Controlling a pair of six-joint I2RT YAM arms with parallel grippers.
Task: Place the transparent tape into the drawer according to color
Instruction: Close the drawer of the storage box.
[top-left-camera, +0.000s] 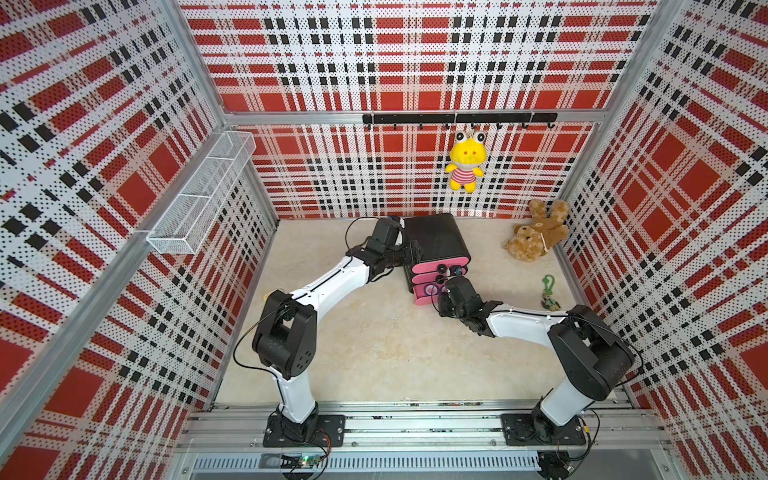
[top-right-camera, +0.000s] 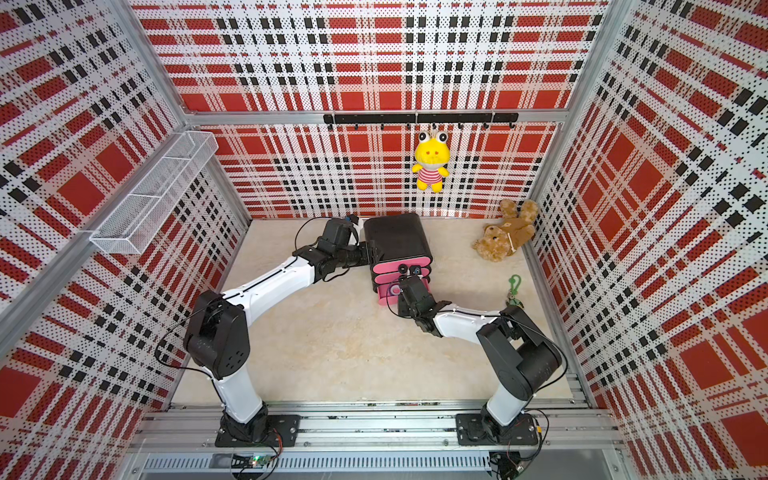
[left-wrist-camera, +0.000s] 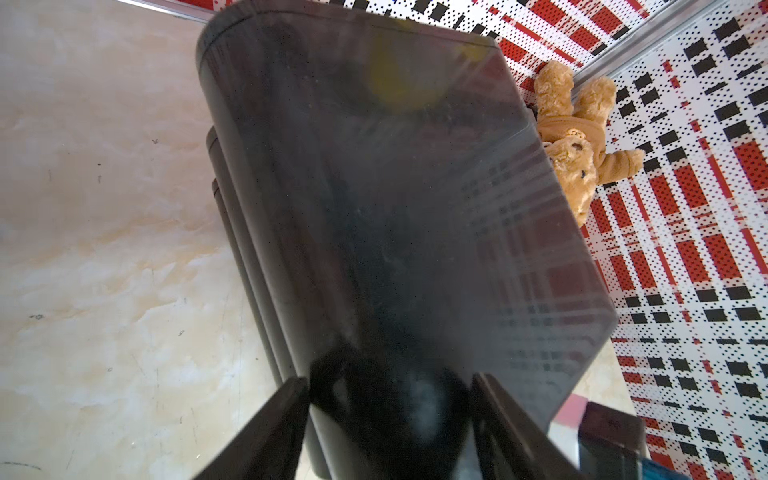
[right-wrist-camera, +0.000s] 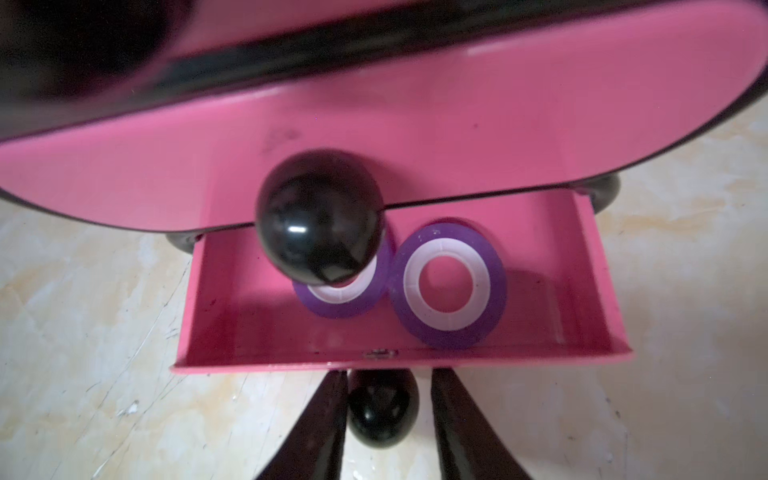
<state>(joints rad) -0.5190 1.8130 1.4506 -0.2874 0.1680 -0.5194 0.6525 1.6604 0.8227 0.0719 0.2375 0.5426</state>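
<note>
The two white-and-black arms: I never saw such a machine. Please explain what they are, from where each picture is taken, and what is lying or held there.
They are two robot arms at a table. Two pictures look down from above; two come from cameras on the wrists. A black cabinet with pink drawers stands there, with a teddy bear and a green keychain beside. The left end effector is at the cabinet's side. The right end effector has its fingers either side of the knob of the open drawer; two purple tape rolls lie inside.
</note>
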